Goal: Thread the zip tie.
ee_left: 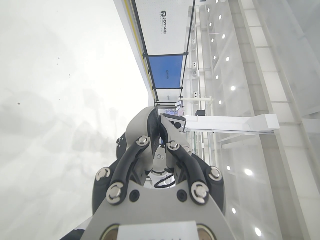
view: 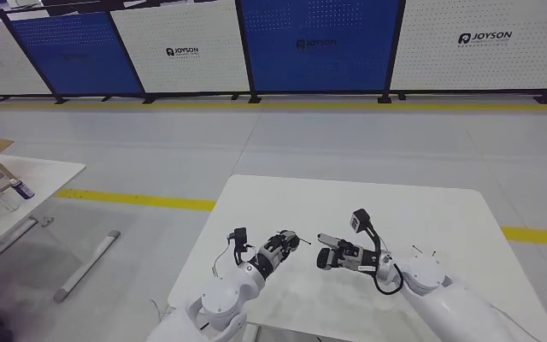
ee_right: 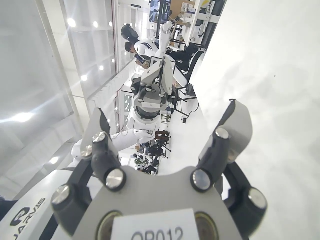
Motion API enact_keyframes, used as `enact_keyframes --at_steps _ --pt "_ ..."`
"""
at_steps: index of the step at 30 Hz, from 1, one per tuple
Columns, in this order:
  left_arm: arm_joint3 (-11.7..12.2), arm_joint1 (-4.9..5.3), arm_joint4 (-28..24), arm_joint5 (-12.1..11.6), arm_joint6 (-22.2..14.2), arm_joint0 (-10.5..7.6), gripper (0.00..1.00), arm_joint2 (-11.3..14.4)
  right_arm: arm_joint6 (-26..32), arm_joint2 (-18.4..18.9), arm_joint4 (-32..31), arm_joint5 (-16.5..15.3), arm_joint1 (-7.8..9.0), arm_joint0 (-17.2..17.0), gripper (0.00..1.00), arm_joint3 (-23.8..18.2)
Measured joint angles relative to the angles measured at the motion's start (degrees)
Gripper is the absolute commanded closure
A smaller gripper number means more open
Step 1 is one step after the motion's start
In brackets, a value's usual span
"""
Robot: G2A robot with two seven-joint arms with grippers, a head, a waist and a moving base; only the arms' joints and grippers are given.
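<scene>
Now my left claw [ee_left: 157, 119] is pinched together on the zip tie [view: 304, 242]. My right claw [view: 324, 251] gapes apart, facing it.

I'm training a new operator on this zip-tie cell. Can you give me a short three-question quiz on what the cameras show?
1. Which claw grips the zip tie? A) left B) right C) neither
2. True or false: the right claw is open and holds nothing.
3. Fill in: both arms are over the white ____.

Key
1. A: the left claw is shut on it, and a thin black end sticks out.
2. True.
3. table.
</scene>
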Motion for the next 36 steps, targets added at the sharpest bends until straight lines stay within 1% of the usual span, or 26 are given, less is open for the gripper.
enact_keyframes --at_steps 4,9,12,18,19,21,27,30,31,33,36 --pt "0.12 -0.02 0.02 0.02 -0.06 0.01 1.0 0.11 -0.03 -0.04 -0.01 0.0 0.02 0.01 0.0 -0.02" --pt "1.26 -0.6 1.7 0.33 -1.95 -0.56 1.0 2.92 -0.04 -0.04 -0.01 0.0 0.02 0.01 0.0 -0.02" --pt "1.21 -0.84 0.86 -0.19 -0.73 -0.63 1.0 2.84 -0.04 -0.04 -0.01 0.0 0.02 0.01 0.0 -0.02" --pt "1.2 -0.84 0.83 -0.2 -0.67 -0.62 1.0 2.79 -0.04 -0.04 -0.01 0.01 0.02 0.0 0.0 -0.04" --pt "1.34 -0.89 0.68 -0.23 -0.63 -0.63 1.0 2.81 -0.01 -0.01 -0.07 0.45 0.01 -0.21 0.0 -0.41" --pt "1.73 -1.11 0.08 -0.21 -0.19 -0.8 1.0 2.9 -0.14 0.64 -0.61 1.49 0.03 -0.65 0.0 -1.26" --pt "1.7 -1.58 -0.67 -0.55 0.35 -1.03 1.0 2.87 -0.37 2.85 -1.71 2.27 0.16 -2.08 0.0 -1.94" --pt "1.66 -1.62 -0.78 -0.57 0.38 -0.99 1.0 2.8 -0.17 3.73 -2.23 3.12 0.09 -2.49 0.0 -1.74" --pt "1.66 -1.62 -0.78 -0.57 0.38 -0.99 1.0 2.8 -1.13 4.11 -2.75 3.32 0.05 -2.64 0.0 -1.64" --pt "1.66 -1.61 -0.77 -0.56 0.37 -0.99 1.0 2.8 -2.2 4.37 -3.22 3.37 0.0 -2.79 0.0 -1.7" --pt "1.67 -1.61 -0.76 -0.56 0.37 -0.99 1.0 2.81 -2.19 4.35 -3.22 3.35 0.0 -2.79 0.0 -1.72"
